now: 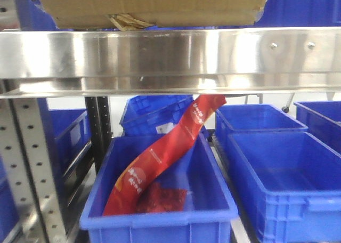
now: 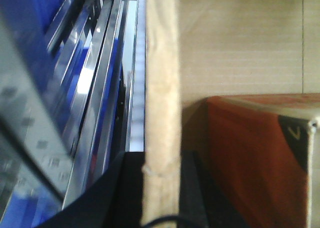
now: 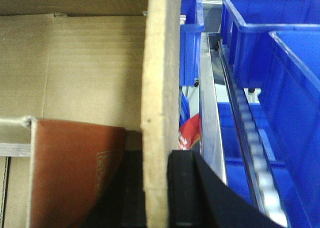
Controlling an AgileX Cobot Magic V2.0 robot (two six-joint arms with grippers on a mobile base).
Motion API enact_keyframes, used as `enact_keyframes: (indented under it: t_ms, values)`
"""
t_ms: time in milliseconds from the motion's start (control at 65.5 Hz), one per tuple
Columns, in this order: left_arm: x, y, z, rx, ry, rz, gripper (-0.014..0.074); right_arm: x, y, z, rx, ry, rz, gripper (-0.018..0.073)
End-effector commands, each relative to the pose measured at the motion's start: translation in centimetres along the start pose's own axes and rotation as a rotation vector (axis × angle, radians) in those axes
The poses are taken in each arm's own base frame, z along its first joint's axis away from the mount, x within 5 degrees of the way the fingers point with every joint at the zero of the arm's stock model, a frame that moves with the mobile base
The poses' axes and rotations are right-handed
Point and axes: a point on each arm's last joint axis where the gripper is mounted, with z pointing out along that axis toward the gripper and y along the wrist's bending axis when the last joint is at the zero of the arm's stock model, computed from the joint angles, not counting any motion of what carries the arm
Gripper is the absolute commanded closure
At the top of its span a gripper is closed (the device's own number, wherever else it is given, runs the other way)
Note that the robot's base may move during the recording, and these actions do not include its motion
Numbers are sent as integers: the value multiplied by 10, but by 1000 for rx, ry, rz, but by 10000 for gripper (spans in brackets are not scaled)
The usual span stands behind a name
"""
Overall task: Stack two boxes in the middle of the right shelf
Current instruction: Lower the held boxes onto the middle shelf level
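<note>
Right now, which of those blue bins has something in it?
The nearest blue bin, left of centre: a long red packet leans out of it. The bins to its right show bare floors.

one cardboard box (image 1: 154, 6), one red-brown box (image 3: 75, 173), one red packet (image 1: 165, 152), at least six blue bins (image 1: 160, 221)

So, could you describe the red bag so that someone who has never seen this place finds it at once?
Find the steel shelf that carries the cardboard box. Directly below it, the nearest blue bin holds a long red bag, leaning diagonally from the bin's front left up toward the shelf. Its red colour and long shape stand out from the blue bins around it.
</note>
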Motion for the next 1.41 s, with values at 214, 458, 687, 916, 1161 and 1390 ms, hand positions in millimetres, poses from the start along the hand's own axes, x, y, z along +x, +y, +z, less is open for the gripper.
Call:
enact_keyframes:
  t_ms: [214, 458, 687, 916, 1161, 1390]
  values:
    - [-7, 2, -6, 10, -50, -6, 707, -15, 3, -10, -49, -110, -3, 721]
    - [-7, 2, -6, 10, -50, -6, 707, -15, 3, -10, -49, -110, -3, 721]
    - [-7, 2, -6, 10, -50, -6, 707, -15, 3, -10, -49, -110, -3, 721]
    - [-7, 2, -6, 10, -50, -6, 707, -15, 3, -10, -49, -110, -3, 721]
    - [-7, 2, -6, 10, -50, -6, 707, -15, 3, -10, -49, -110, -3, 721]
    - [-9, 1, -6, 22, -68, -6, 707, -14, 2, -10, -43, -102, -3, 721]
